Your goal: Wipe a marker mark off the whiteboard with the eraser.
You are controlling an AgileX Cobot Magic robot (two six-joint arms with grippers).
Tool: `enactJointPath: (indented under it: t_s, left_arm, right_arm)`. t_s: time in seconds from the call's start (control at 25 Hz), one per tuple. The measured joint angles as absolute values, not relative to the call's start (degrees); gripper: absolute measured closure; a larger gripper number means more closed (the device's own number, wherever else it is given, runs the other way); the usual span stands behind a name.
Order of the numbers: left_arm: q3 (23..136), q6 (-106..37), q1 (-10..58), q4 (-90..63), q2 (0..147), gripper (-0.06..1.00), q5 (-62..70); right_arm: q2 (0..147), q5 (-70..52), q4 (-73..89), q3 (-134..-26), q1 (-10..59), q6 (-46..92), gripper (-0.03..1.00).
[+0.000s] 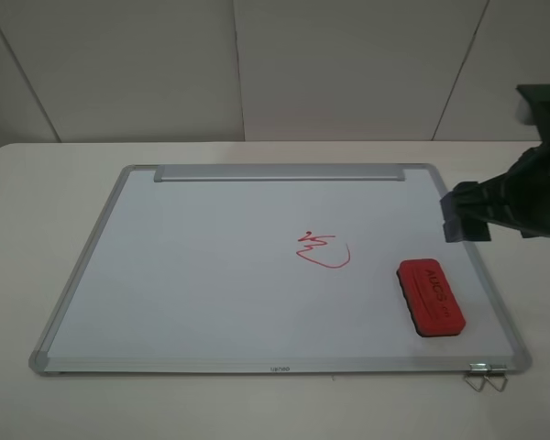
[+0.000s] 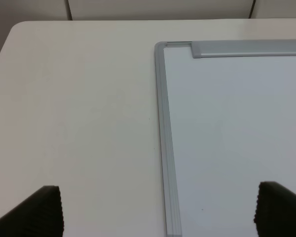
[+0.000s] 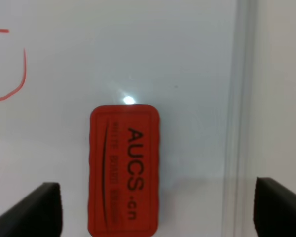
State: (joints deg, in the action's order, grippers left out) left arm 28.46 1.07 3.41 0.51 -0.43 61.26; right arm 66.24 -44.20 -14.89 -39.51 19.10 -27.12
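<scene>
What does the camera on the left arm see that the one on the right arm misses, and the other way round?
Only the left wrist view shows the bare white table to the left of the board, the board's grey corner cap and the silver tray bar.

Only the right wrist view shows the small red rectangular eraser with black "AUCS" lettering, lying flat, and part of the thin red marker mark.

Both show the large white whiteboard with its silver metal frame, and both show their own dark gripper fingers spread wide, holding nothing.
</scene>
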Motion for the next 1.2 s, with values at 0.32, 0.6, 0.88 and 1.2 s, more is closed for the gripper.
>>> enactJointPath:
  t_s: [0.32,0.6,0.88,1.2]
  left_arm:
    - [28.46,1.07,3.41,0.51,-0.43,0.17,61.26]
    - [28.46,1.07,3.41,0.51,-0.43,0.17,61.26]
    - [28.46,1.07,3.41,0.51,-0.43,0.17,61.26]
    - [28.46,1.07,3.41,0.51,-0.43,0.17,61.26]
  right_arm:
    - [37.01,-56.95,-13.28,-39.51,13.95,-21.96,0.23]
    - [14.87,-61.58,-11.18,-39.51,13.95,-16.81,0.23]
    - [7.64,-65.9,-3.79,-39.51,13.95,-5.22,0.23]
    - [6.55,-66.07,-3.3,-36.03,13.95,-4.52,0.23]
